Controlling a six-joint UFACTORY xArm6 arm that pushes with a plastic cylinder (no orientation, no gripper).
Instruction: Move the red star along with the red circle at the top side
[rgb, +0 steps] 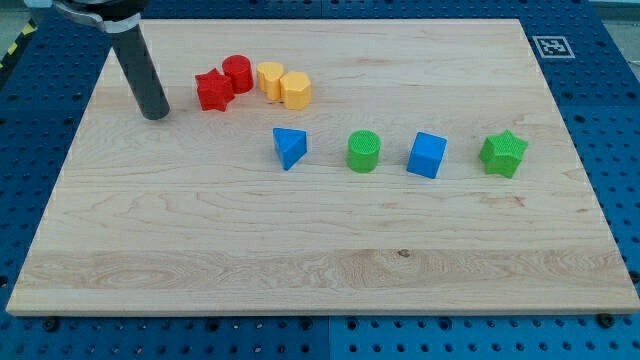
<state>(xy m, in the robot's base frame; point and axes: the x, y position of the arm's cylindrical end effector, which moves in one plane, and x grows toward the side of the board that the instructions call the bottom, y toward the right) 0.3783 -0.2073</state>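
The red star lies near the view's top left of the wooden board. The red circle touches it on its upper right. My tip rests on the board to the left of the red star, a short gap away and slightly lower. The dark rod rises from it toward the view's top left corner.
Two yellow blocks sit right of the red circle. Lower, in a row: a blue triangle, a green circle, a blue cube, a green star.
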